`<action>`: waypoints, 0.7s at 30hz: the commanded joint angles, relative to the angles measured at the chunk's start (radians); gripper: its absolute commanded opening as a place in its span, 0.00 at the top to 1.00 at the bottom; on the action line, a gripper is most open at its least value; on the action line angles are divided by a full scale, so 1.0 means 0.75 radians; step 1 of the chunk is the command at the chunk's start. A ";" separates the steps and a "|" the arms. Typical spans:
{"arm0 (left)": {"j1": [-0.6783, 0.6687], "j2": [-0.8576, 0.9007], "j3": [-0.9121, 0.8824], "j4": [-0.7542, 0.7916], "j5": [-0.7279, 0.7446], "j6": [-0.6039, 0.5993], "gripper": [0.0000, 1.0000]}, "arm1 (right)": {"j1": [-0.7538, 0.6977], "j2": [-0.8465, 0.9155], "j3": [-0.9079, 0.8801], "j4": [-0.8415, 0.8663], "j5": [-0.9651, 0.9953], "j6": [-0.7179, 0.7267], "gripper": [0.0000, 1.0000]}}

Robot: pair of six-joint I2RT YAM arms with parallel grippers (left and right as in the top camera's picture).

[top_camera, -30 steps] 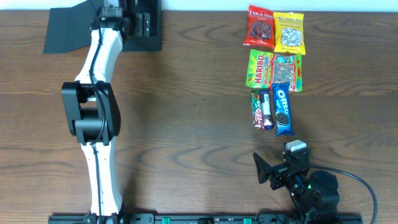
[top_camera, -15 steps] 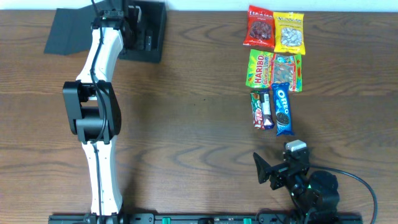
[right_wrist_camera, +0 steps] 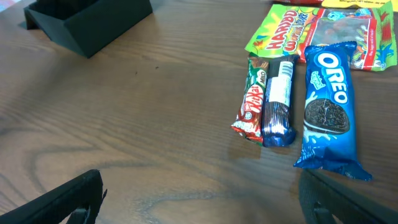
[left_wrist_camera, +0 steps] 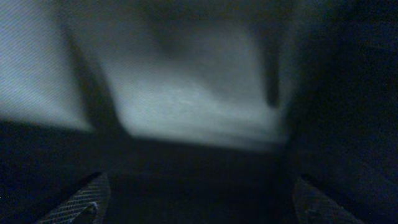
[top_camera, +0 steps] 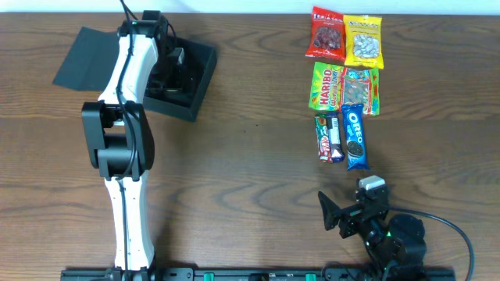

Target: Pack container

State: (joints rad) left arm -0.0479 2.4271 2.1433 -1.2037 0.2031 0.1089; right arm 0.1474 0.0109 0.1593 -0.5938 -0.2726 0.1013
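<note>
Overhead showed the container (top_camera: pixel 187 78) lying at the far left of the wooden table (top_camera: pixel 250 156), turned at an angle to the table edge, its flap lid (top_camera: pixel 84 58) thrown open and spread flat to the left. The left arm (top_camera: pixel 125 117) stretched from the near edge across to the box, and the left gripper (top_camera: pixel 170 66) sat down inside the open tray. In the left wrist view all was dark and blurred, but the two textured fingers (left_wrist_camera: pixel 87 198) appeared at the bottom corners, set wide apart; whether they touched a wall could not be told. The right gripper (right_wrist_camera: pixel 199 199) rested low at the near right side, its jaws spread with only bare wood between them. Well apart from the box, at the far right, lay the snacks: a red packet (top_camera: pixel 327 33) beside a yellow packet (top_camera: pixel 363 40), below them a Haribo bag (top_camera: pixel 326 86) overlapped by a clear gummy bag (top_camera: pixel 361 90), then a KitKat bar (right_wrist_camera: pixel 252 102), a dark bar (right_wrist_camera: pixel 278 102) and an Oreo pack (right_wrist_camera: pixel 328 109) side by side.
</note>
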 commanded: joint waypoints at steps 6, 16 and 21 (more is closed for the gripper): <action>-0.024 -0.046 0.172 0.076 0.010 -0.007 0.05 | 0.012 -0.007 -0.005 -0.001 0.005 -0.017 0.01; -0.095 -0.079 0.325 0.158 0.167 0.147 0.05 | 0.012 -0.007 -0.005 -0.001 0.005 -0.017 0.01; -0.160 -0.079 0.108 0.254 0.149 0.165 0.03 | 0.012 -0.007 -0.005 -0.001 0.005 -0.017 0.01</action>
State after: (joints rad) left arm -0.1471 2.3692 2.2982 -1.0168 0.2939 0.1982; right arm 0.1474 0.0109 0.1593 -0.5938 -0.2726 0.1013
